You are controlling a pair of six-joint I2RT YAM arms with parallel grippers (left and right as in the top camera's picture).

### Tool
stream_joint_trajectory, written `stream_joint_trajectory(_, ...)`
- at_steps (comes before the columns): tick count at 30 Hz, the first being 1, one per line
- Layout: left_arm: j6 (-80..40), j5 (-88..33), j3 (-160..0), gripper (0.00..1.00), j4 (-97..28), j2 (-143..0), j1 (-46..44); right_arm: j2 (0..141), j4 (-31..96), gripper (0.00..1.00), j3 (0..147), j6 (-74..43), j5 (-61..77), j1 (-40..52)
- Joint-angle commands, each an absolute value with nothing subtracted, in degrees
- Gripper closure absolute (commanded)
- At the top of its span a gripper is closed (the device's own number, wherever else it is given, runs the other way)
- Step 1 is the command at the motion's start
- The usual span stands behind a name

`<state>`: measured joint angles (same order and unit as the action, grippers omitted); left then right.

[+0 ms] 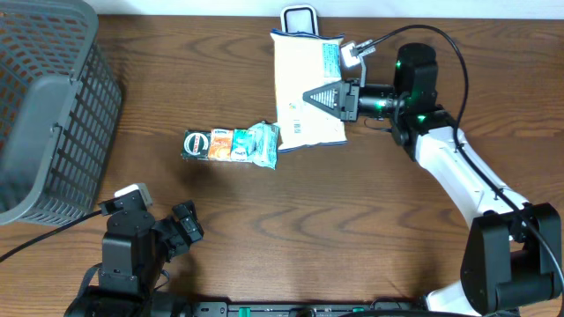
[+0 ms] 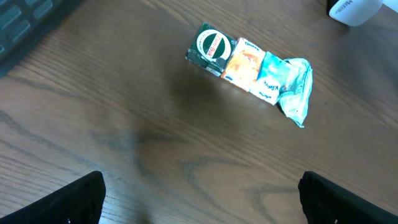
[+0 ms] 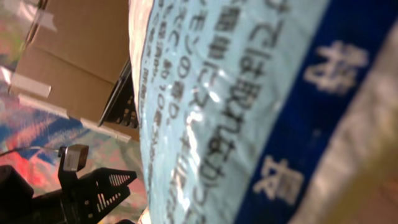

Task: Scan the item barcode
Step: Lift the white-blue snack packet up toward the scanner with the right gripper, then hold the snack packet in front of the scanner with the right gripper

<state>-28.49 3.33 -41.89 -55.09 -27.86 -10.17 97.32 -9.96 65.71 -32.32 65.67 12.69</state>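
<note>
A large white packet (image 1: 304,92) with pale blue print is held over the far middle of the table, its top edge near a white-rimmed scanner (image 1: 300,18). My right gripper (image 1: 322,99) is shut on the packet's right side. In the right wrist view the packet (image 3: 249,106) fills the frame with Japanese print on pale and dark blue bands, and one black slotted finger (image 3: 93,186) shows at lower left. My left gripper (image 1: 182,231) sits open near the front left edge, with its two dark fingertips (image 2: 74,202) far apart over bare wood.
A strip of three small joined packs (image 1: 231,145), green, orange and teal, lies on the table left of the packet and also shows in the left wrist view (image 2: 252,71). A grey mesh basket (image 1: 53,106) stands at the far left.
</note>
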Motion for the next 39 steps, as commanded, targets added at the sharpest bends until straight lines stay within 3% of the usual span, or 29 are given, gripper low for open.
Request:
stream_joint_trajectory(1,-28.38,3.46,-42.0,0.02,-55.07,-27.59,-10.07,94.59,-13.1,0.99,65.91,-33.85,64.88,13.85)
stream_joint_trajectory(9,-28.38,3.46,-42.0,0.02,-55.07,-27.59,-10.04,94.28,-27.0,0.99,65.91,-33.3,63.61,14.0)
stream_joint_trajectory(15,-28.38,3.46,-42.0,0.02,-55.07,-27.59,-10.07,94.28,-26.98,0.99,65.91,-28.58,63.07,14.0)
stream_joint_trajectory(39,-28.38,3.46,-42.0,0.02,-55.07,-27.59,-10.04,94.3,-25.93,0.99,65.91,-28.62,56.9,17.34)
